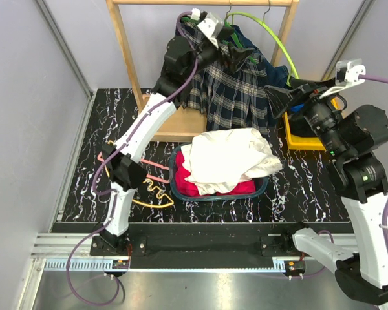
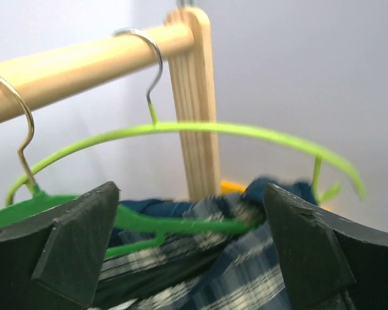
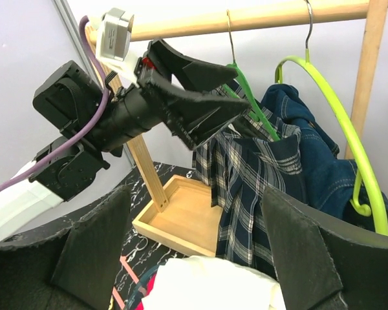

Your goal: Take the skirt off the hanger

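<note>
The plaid skirt (image 1: 231, 97) hangs from the dark green hanger (image 1: 238, 42) on the wooden rail. My left gripper (image 1: 236, 55) is open at the hanger's shoulder. In the left wrist view its fingers (image 2: 71, 245) stand either side of the green hanger arm (image 2: 181, 225) and the skirt's waistband (image 2: 246, 271), not closed on them. My right gripper (image 1: 281, 97) is open and empty, in the air to the right of the skirt. Its view shows the skirt (image 3: 258, 187), the hanger (image 3: 249, 97) and the left gripper (image 3: 236, 97).
A lime-green hanger (image 1: 275, 39) and dark denim (image 3: 317, 161) hang right of the skirt. The rack (image 1: 126, 51) has a wooden tray base (image 1: 174, 126). A basket (image 1: 174, 177) holds white and red cloth. A yellow bin (image 1: 304, 139) stands right. Loose hangers (image 1: 149, 187) lie left.
</note>
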Robot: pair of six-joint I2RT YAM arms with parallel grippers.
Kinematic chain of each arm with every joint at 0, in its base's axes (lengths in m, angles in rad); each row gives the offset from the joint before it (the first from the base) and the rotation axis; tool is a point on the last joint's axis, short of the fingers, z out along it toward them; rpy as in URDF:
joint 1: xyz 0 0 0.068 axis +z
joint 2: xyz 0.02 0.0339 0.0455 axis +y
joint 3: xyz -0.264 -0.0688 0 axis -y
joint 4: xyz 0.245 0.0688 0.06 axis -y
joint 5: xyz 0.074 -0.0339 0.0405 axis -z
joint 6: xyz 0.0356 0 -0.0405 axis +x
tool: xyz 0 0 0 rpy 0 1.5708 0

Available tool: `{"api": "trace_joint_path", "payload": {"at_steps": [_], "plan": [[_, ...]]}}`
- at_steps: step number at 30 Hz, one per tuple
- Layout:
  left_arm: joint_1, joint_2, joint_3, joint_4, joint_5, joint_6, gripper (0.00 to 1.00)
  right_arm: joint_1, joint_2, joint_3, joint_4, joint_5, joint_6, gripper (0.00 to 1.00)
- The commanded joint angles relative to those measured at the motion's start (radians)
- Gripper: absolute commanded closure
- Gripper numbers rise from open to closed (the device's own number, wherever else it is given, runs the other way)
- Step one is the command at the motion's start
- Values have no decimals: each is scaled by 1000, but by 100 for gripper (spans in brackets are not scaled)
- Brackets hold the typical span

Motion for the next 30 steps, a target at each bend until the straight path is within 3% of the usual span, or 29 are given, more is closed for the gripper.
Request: {"api": "trace_joint_path", "payload": {"at_steps": [1,8,13,22,26,30], "plan": [[-99,25,59,31,-259,-148,1,0,-46,-5,-49,35,-19,11],[-199,125,88,122,-642,74,1,0,-115,9,-154,46,26,12],[-204,192,133,140,-797,155,1,0,-155,53,-253,79,27,12],[-173,-24,-140,195,-906,186,1,-1,-168,50,-297,92,-25,11],[-170,-171,-371,189,-894,194,1,0,-152,9,-266,43,-39,10],[-180,-314,-510,134,-817,153,1,-1,-145,-29,-238,9,-40,10]]}}
